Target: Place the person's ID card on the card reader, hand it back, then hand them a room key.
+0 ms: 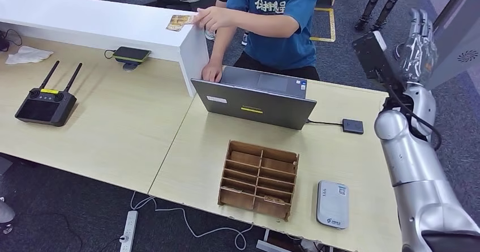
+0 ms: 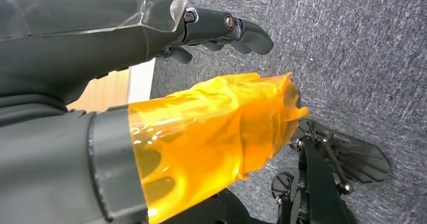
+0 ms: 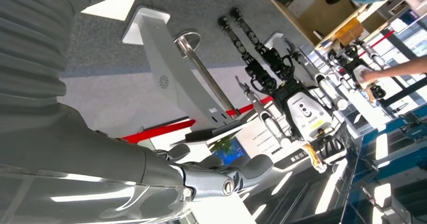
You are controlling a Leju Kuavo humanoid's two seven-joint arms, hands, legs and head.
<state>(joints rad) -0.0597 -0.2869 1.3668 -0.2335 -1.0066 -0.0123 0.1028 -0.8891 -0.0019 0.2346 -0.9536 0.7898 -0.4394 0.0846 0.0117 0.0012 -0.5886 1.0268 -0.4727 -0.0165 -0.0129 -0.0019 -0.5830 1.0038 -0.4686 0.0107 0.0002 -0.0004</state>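
A yellowish ID card (image 1: 178, 22) lies on the white raised counter (image 1: 85, 20), right beside the fingers of a person in a blue shirt (image 1: 276, 14). The grey card reader (image 1: 332, 204) lies flat near the table's front right edge. A wooden compartment box (image 1: 258, 178) stands to its left. My right hand (image 1: 421, 42) is raised high at the far right, fingers straight and apart (image 3: 236, 176), holding nothing. My left hand (image 2: 221, 30) hangs over grey carpet, fingers loosely extended and its thumb (image 2: 216, 133) wrapped in orange film, with nothing in it.
A grey laptop (image 1: 255, 100) stands behind the box, cabled to a small black box (image 1: 352, 126). A black remote with two antennas (image 1: 46, 105), a phone on a stand (image 1: 131, 54) and a white cloth (image 1: 28, 54) lie on the left table. A power strip (image 1: 129, 229) lies on the floor.
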